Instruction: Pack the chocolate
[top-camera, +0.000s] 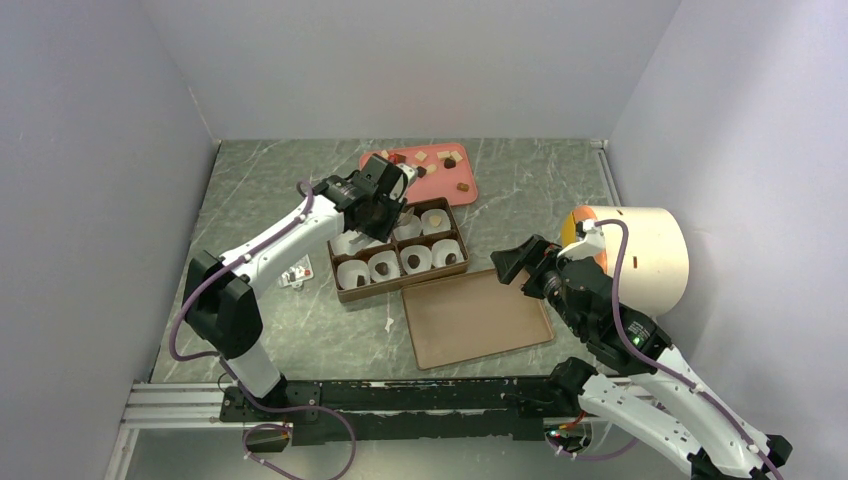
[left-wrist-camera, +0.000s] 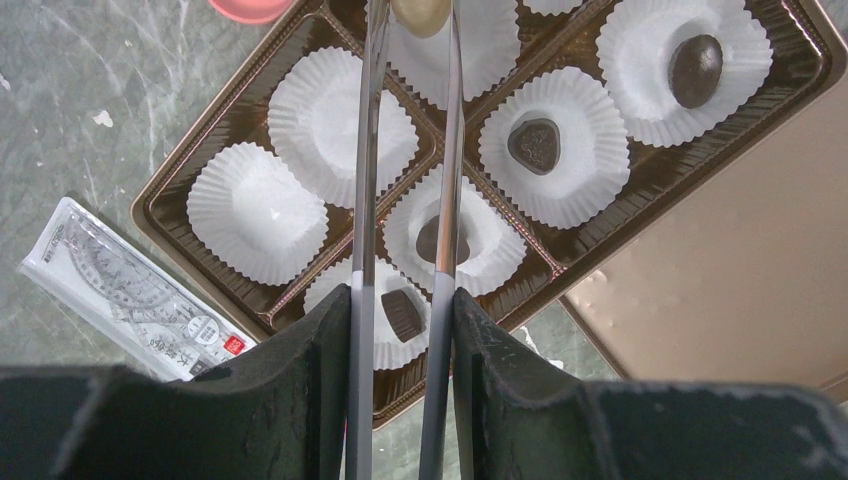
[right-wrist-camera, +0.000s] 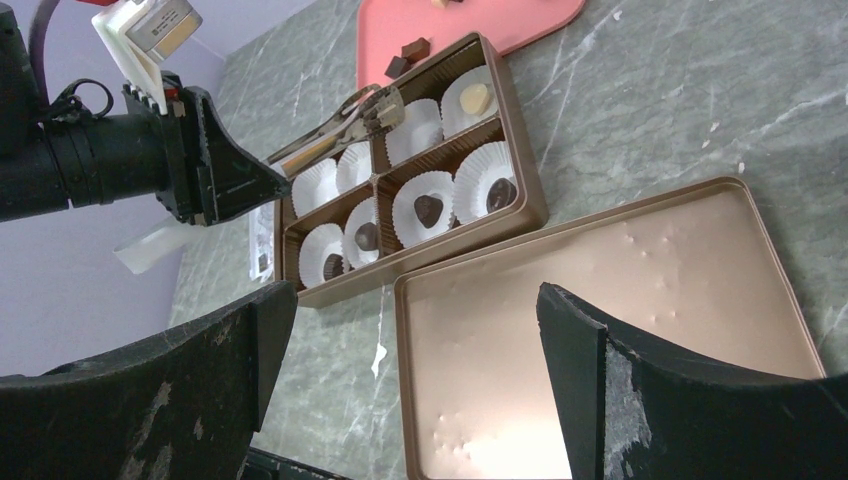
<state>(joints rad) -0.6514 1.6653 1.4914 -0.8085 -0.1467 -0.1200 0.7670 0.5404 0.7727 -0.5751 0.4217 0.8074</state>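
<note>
My left gripper (left-wrist-camera: 402, 305) is shut on metal tongs (left-wrist-camera: 367, 150), and their tips pinch a cream-white chocolate (left-wrist-camera: 421, 12) over the back row of the brown box (left-wrist-camera: 160, 215). In the top view this gripper (top-camera: 380, 205) hovers over the box (top-camera: 345, 295). The front cups hold dark chocolates (left-wrist-camera: 534, 143). Two left cups (left-wrist-camera: 258, 212) are empty. One back cup holds a cream chocolate (right-wrist-camera: 478, 97). Several loose chocolates (top-camera: 447, 157) lie on the pink tray (top-camera: 435, 185). My right gripper (right-wrist-camera: 412, 300) is open and empty above the lid (right-wrist-camera: 600, 290).
The brown lid (top-camera: 475, 318) lies right of the box. A white roll (top-camera: 640, 255) stands at the right wall. A small clear packet (top-camera: 296, 273) lies left of the box and shows in the left wrist view (left-wrist-camera: 130, 290). The left arm (right-wrist-camera: 150, 160) reaches over the box.
</note>
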